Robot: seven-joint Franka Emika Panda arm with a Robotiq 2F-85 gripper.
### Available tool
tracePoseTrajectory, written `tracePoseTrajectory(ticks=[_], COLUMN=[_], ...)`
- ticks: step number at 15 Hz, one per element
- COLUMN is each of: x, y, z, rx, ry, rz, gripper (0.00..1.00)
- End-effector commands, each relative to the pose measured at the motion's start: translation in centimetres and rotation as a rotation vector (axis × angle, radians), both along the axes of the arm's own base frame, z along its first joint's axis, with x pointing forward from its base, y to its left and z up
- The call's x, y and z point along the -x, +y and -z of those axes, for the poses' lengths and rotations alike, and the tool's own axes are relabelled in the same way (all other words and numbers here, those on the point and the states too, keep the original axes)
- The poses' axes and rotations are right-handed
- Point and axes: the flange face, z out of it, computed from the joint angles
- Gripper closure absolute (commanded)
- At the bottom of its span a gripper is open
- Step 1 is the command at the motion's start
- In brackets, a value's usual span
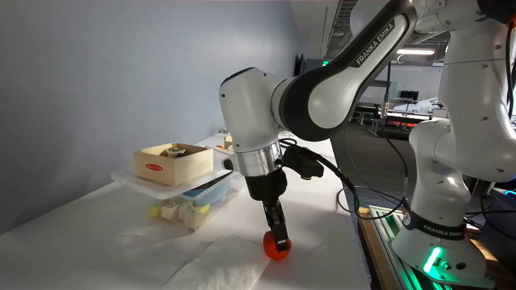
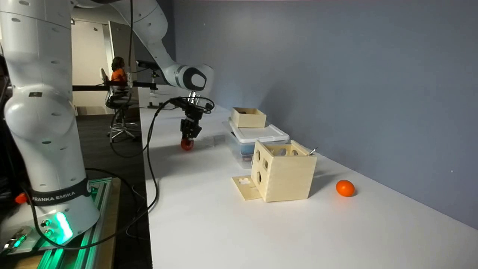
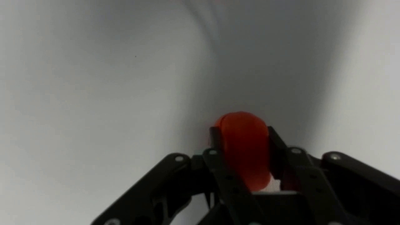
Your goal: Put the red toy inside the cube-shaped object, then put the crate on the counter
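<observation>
The arm (image 1: pixel 318 100) hides most of the cube-shaped object (image 1: pixel 228 142) in an exterior view; in the wrist view the claw (image 3: pixel 243 139), cut off below, covers part of the red toy (image 3: pixel 245 147)

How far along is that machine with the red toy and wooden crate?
Done, seemingly: only the grasp. In hand: the red toy, between closed jaws. Left: putting it inside the shape-sorter cube, standing apart, then moving the wooden crate off the plastic lid onto the counter.
</observation>
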Motion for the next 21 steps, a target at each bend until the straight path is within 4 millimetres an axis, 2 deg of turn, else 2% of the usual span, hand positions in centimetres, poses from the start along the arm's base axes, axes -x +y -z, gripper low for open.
tracePoseTrajectory(ticks=[1,3,7,8,9,11,13,14,15,18,21], x=[0.1,-1.2,-3.0,-3.4,-4.2,-4.4,-4.3,-4.3,-4.6,-6.3,-8.8], y=[-3.3,-6.3,-13.7,-14.6,-13.3,-15.2,-15.1,-14.9,-15.3,-18.8,-23.9], z=[-3.4,-5.2,-9.2,-9.9,-8.5,-9.6,-9.8,-9.8,-10.1,-12.7,-14.7], rx=[-0.02,-0.023,-0.038,-0.051,-0.028,-0.042,-0.042,-0.041,-0.04,-0.092,-0.089], ry=[-0.076,-0.101,-0.165,-0.175,-0.162,-0.18,-0.182,-0.181,-0.203,-0.287,-0.373], rz=[0.175,0.269,0.468,0.518,0.428,0.481,0.492,0.493,0.536,0.7,0.832], gripper=[0.91,0.91,0.91,0.91,0.66,0.66,0.66,0.91,0.91,0.91,0.91])
